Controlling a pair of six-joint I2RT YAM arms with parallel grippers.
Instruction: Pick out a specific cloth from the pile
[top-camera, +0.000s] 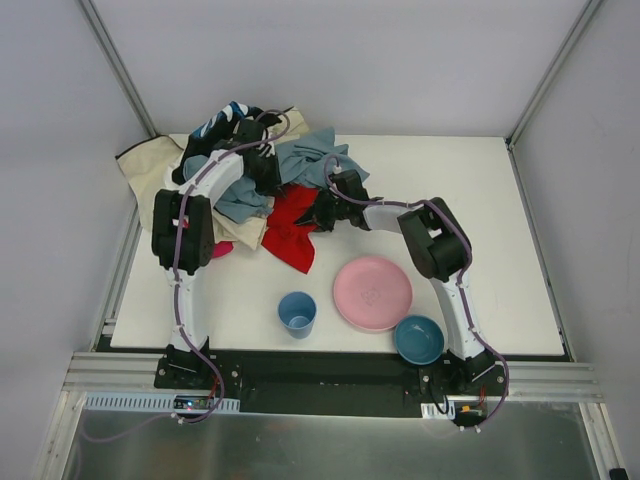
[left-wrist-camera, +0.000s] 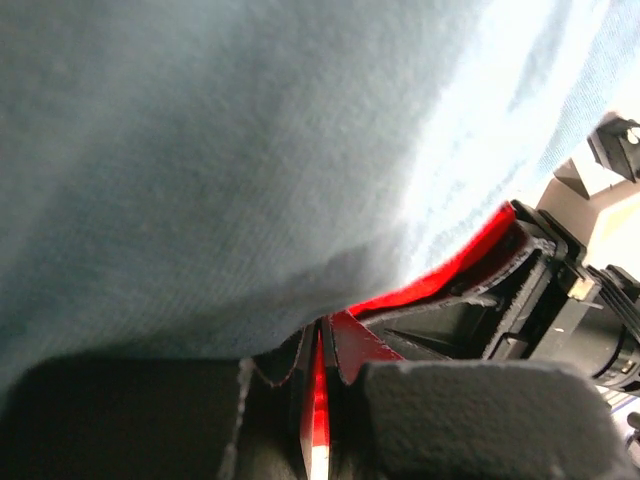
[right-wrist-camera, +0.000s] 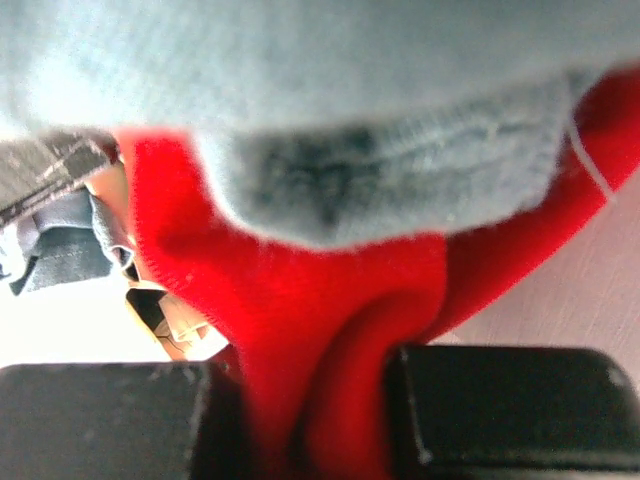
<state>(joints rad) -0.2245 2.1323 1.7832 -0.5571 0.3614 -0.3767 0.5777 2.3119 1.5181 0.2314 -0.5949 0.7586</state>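
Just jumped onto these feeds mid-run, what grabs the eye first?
The cloth, bright red, spills from the near edge of the pile toward the pink plate. The left gripper and the right gripper are each shut on its red fabric, with a grey-blue garment overlapping its far side.

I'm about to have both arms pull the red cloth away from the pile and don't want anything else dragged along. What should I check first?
1. Right fingers on the red cloth: ok, red fabric is bunched between them.
2. Left fingers on the red cloth: ok, a thin red fold is pinched.
3. Only red held: cannot tell; the grey-blue garment hangs right over both grips.
4. Red cloth free of the pile: not ok, the grey-blue garment lies on its upper part.
5. Pink plate and blue cup apart from the cloth: ok.
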